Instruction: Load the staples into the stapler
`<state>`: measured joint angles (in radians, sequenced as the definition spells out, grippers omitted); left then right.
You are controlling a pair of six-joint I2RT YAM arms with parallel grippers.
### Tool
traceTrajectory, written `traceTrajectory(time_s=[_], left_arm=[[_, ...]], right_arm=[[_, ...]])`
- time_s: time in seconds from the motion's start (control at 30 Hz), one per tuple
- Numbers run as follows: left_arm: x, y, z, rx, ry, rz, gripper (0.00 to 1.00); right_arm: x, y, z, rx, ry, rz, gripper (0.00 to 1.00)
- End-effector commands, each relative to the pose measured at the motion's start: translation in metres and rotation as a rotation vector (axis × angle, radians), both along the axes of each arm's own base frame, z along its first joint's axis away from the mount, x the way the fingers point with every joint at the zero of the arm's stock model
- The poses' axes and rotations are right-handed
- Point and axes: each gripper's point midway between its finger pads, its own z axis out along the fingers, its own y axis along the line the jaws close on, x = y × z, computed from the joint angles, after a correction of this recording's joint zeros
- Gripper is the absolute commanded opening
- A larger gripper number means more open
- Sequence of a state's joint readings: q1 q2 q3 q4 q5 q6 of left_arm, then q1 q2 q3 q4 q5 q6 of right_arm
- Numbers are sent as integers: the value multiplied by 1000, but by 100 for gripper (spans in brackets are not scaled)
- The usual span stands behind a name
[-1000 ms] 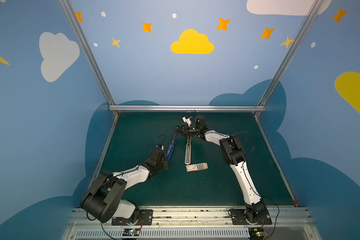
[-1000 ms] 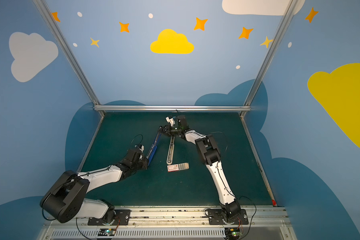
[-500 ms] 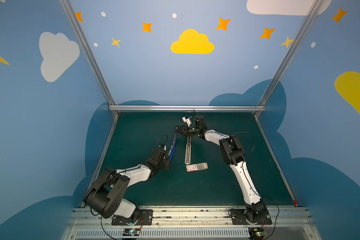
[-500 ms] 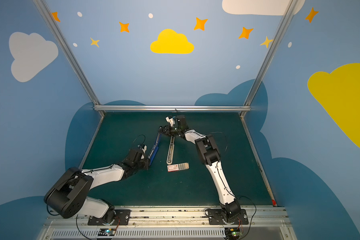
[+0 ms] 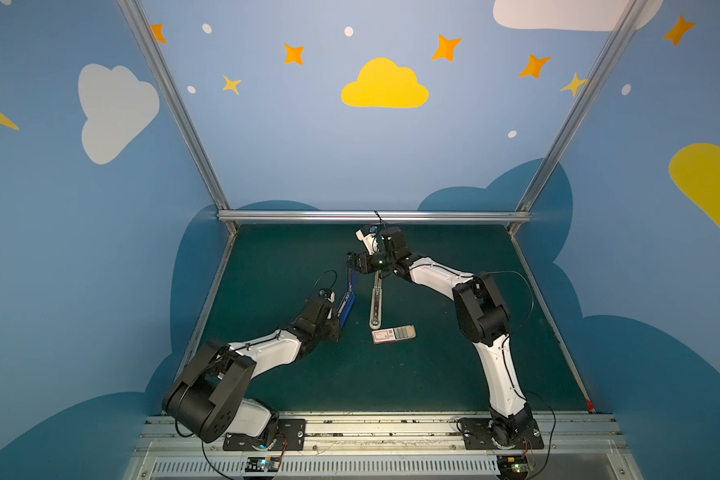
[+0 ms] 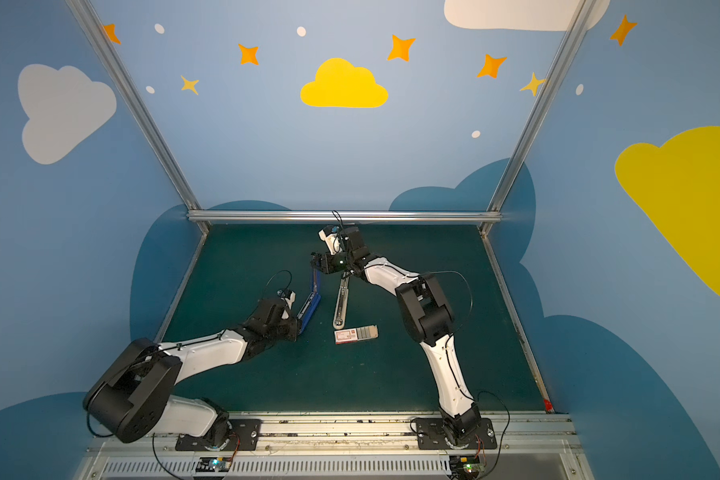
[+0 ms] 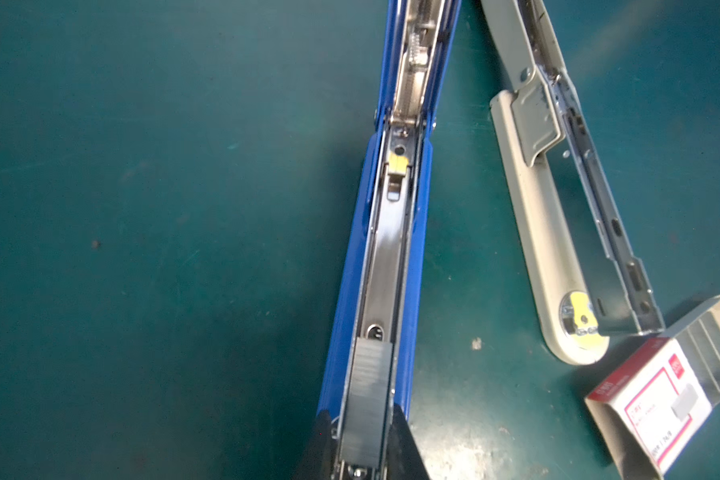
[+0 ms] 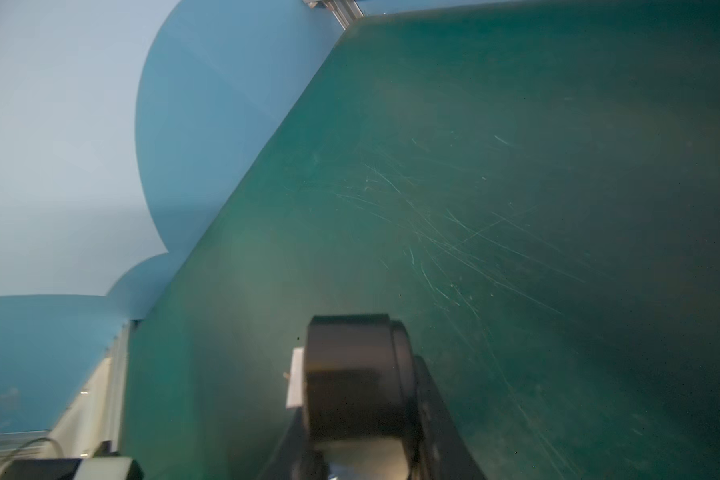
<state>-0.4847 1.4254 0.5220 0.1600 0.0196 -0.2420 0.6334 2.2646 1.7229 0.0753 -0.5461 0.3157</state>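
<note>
A blue stapler lies open on the green mat, its lid swung up. My right gripper is shut on the raised lid's far end, which shows as a dark block between its jaws. In the left wrist view a grey strip of staples lies in the stapler's metal channel at the near end. My left gripper is shut there, with one black finger on each side of the strip. The white-and-red staples box lies slid open to the right.
A long beige stapler lies open on the mat between the blue one and the box, its far end under my right wrist. Blue walls with metal posts close in the left, right and back of the mat.
My left gripper's jaws have narrowed a little at the stapler's near end, and the left arm has shifted slightly. The right arm and the raised lid have moved.
</note>
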Motion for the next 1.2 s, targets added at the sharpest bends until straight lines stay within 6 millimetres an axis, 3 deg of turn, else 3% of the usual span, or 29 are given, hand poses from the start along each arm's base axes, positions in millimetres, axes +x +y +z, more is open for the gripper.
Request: traceTrajectory(time_s=[0.0,0.4,0.7,1.17], left_arm=[[26,5,29,-52,-111,97,4],[31,2,55,-106,-179,88,4],[36,3,80,-123,-230,90,4],[40,3,102,-124,-261,89,4]], right_arm=[[-62,24,2,-23,82,116,23],[-103,35,13,-52,1,182,24],[-114,34,15,-56,5,195,24],[-134,30,27,-60,-15,226,27]])
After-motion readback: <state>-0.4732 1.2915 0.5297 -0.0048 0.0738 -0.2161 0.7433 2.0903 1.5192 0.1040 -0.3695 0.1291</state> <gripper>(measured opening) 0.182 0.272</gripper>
